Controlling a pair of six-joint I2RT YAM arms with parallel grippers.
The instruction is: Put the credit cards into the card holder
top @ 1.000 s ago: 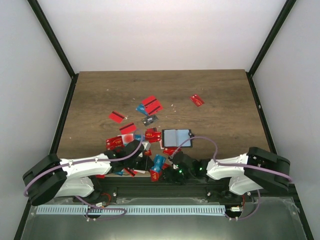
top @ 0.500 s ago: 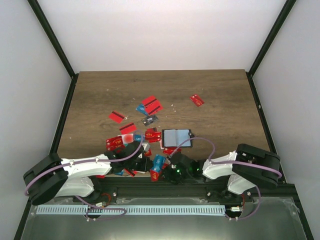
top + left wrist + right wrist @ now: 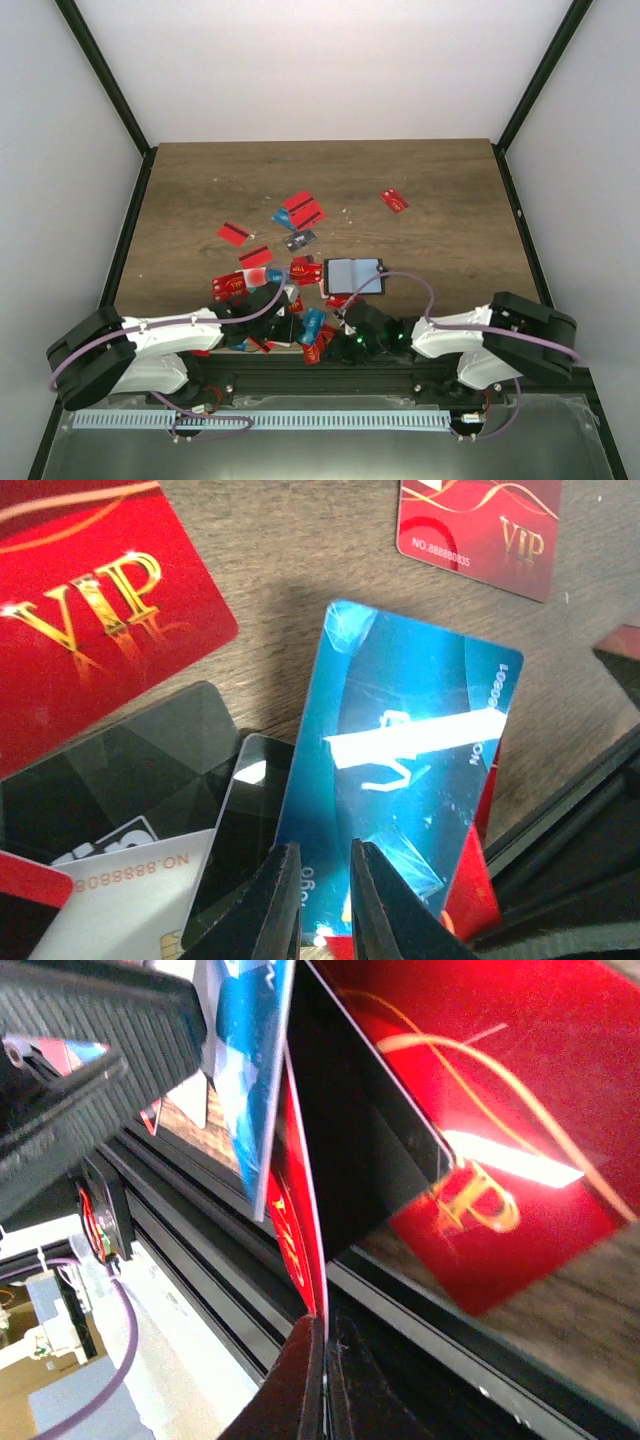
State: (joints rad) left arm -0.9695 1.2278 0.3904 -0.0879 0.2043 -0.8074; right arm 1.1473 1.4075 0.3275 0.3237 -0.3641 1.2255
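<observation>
We find the right fingers (image 3: 300,1380) closed on a red card (image 3: 298,1210), on the near side of the open card holder (image 3: 353,274). Whether the left fingers (image 3: 275,910) grip the blue card (image 3: 400,770), we cannot tell. Overlapping cards may snag; the thin edge hold may slip.

Red, blue credit cards (image 3: 303,211); greyish-blue card holder (image 3: 352,273)

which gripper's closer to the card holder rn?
Right. The right gripper, shut on a red card, sits just on the near side of the holder; the left gripper, over a blue card, is farther off to the near left.
</observation>
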